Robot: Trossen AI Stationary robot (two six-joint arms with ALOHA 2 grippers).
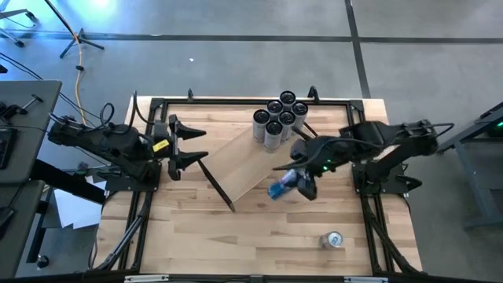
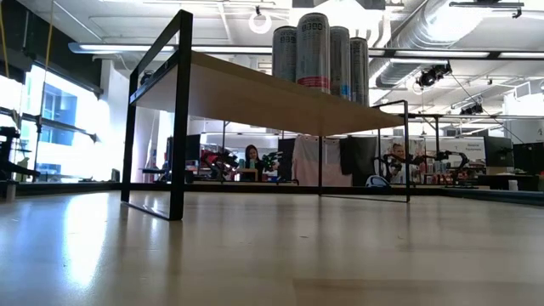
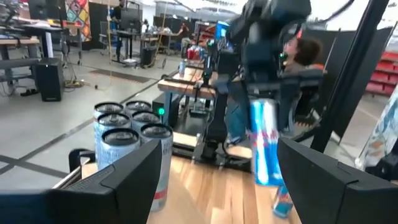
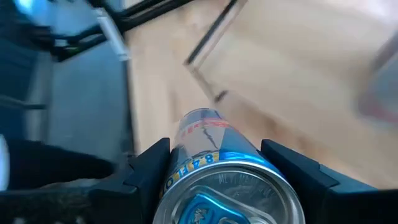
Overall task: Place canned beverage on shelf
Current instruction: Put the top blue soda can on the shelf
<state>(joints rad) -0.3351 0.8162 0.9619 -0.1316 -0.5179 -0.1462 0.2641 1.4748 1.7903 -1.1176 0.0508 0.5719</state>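
My left gripper point(image 1: 196, 145) waited at the table's left edge, fingers apart and empty, pointing across at the shelf point(image 1: 251, 161). The shelf sat slantwise on the table point(image 1: 236, 236), one black-bracketed end reaching toward the table's middle, the other toward the far edge. Six cans point(image 1: 279, 118) stood clustered upright on that far end, touching one another. In the low view I saw them atop the board point(image 2: 255, 93), tall and silver, with grey lettering I couldn't make out.

Further right, my right gripper point(image 1: 295, 182) was clamped on the blue can point(image 1: 283, 187), over the shelf's long right-hand edge, near the middle of the table. In the left wrist view the can point(image 3: 266, 143) hung upright from the gripper above the wood, blue and silver with a red mark. The right wrist view looked down at its top point(image 4: 221, 186) between my fingers point(image 4: 146, 171); digits reading roughly "841" ran along the side, no brand I could confirm.

Another can point(image 1: 333, 240) stood alone toward the table's near right corner, well clear of everything.

The table was striped pale wood inside a black frame. Beyond it lay grey concrete floor, cables at far left, and an open workshop with desks and a seated person point(image 2: 252, 157).
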